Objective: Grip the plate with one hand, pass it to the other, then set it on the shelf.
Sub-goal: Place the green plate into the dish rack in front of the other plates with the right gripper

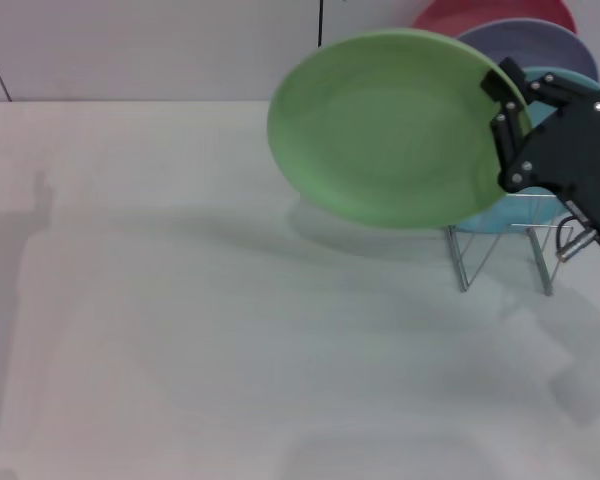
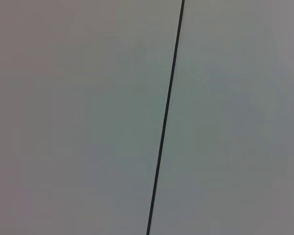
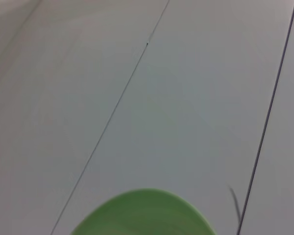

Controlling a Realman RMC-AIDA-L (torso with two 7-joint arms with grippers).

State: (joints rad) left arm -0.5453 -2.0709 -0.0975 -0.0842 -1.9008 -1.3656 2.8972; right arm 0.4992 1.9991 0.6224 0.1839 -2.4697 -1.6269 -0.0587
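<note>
The green plate [image 1: 385,125] hangs in the air in the upper middle of the head view, tilted nearly on edge with its face turned toward the camera, just in front of the wire shelf [image 1: 505,250] at the right. It looks like a light, stiff plastic dish with a smooth and probably slippery surface, so the raised rim is the sensible place to hold it, and a pinch there leaves the wide disc free to swing. The right gripper [image 1: 508,98] does exactly that, its black fingers pressed together on the plate's right edge at the upper right of the frame, with the arm reaching in from the right border and its wrist angled up and to the left. Behind it a turquoise plate [image 1: 580,78], a lavender plate [image 1: 530,42] and a red plate [image 1: 480,15] already stand in the shelf. The left gripper is not visible; its wrist camera shows only a plain wall [image 2: 88,117] with a dark seam.
</note>
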